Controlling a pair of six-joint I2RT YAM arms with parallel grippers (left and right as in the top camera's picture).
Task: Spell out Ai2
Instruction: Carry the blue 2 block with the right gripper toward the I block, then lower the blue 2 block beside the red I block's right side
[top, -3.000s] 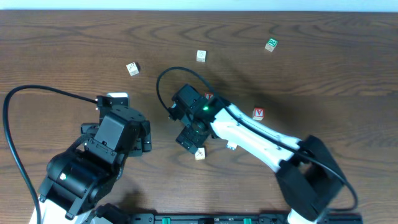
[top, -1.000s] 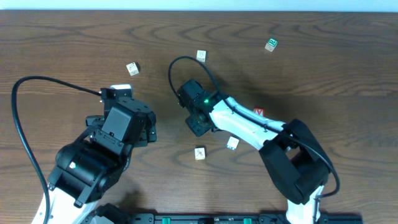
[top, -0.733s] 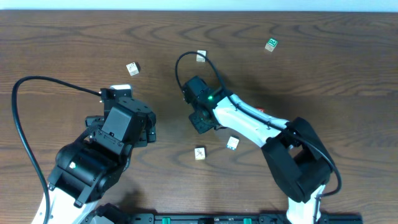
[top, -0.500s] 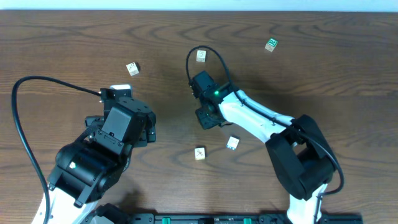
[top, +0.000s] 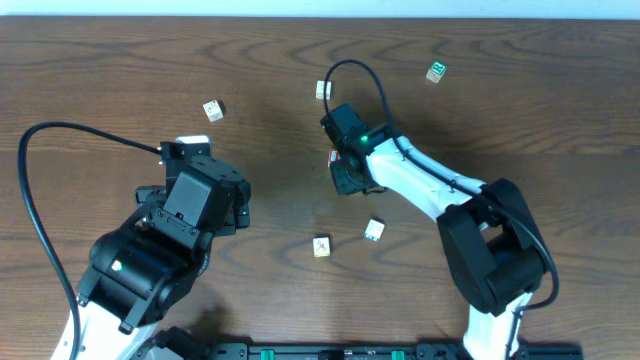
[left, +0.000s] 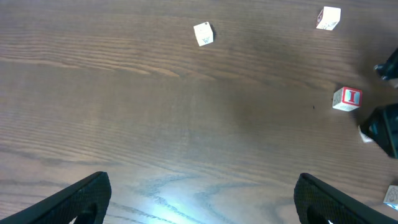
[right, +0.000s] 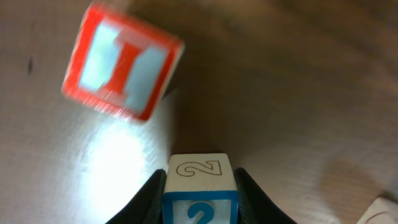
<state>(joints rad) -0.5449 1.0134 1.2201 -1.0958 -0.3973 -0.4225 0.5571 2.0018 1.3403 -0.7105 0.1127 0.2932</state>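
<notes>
A white block with a blue 2 sits clamped between the fingers of my right gripper, held just above the wood. A red-framed I block lies on the table ahead and to the left of it, blurred and apart. From overhead the right gripper is at mid-table with the I block at its left edge; the 2 block is hidden under it. My left gripper hangs open over bare wood, fingertips wide apart. The I block shows at its right.
Loose letter blocks lie scattered: two white ones at the back, a green one far right, two near the front. The left arm fills the front left.
The right arm has swung toward the back right and closed on the 2 block beside the I block. The left arm has stayed still.
</notes>
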